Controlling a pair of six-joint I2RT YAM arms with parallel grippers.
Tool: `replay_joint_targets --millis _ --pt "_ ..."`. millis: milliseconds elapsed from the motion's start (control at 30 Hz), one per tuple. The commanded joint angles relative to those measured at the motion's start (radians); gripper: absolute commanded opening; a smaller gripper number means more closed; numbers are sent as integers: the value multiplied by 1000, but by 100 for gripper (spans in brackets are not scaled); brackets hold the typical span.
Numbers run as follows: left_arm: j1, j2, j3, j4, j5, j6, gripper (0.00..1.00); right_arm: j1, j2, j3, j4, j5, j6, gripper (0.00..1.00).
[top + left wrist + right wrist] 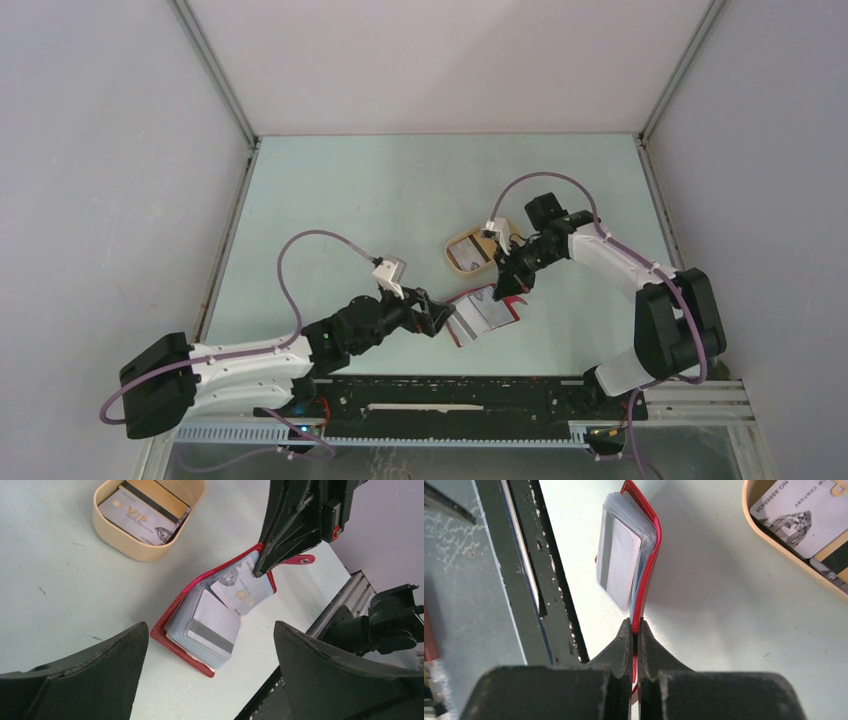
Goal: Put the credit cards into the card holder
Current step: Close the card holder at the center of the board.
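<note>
Table (380, 200): free room left and beyond; rail (450, 395) close along the near edge.
Right gripper (636, 625): clamped on the wallet (647, 555) cover; should hold it steady.
Left gripper (440, 320): jaws wide, empty, just beside the wallet.
Tray (135, 555): just beyond the wallet, holding loose cards (140, 515).
Wallet: open near the rail; slanted card (242, 587) probably needs seating squarely.

Credit cards (796, 512) (in tray (751, 492)) edge-cropped
</note>
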Motion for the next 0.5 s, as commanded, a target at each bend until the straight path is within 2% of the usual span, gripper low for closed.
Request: replay_joint_targets --millis 0,100,200,300,467 --pt "44 24 -29 97 110 39 100 1 -81 -19 -9 -45 -144 0" --pt "79 82 -59 217 211 10 100 2 -115 -29 -14 -56 -178 0" --pt "99 153 -57 268 259 -17 100 3 -139 -29 -27 -71 -198 0" --pt "105 202 -60 319 274 -43 100 4 -155 -29 -33 -77 -207 0" --pt "119 244 -48 302 233 -80 99 3 -169 -29 -41 -82 -217 0"
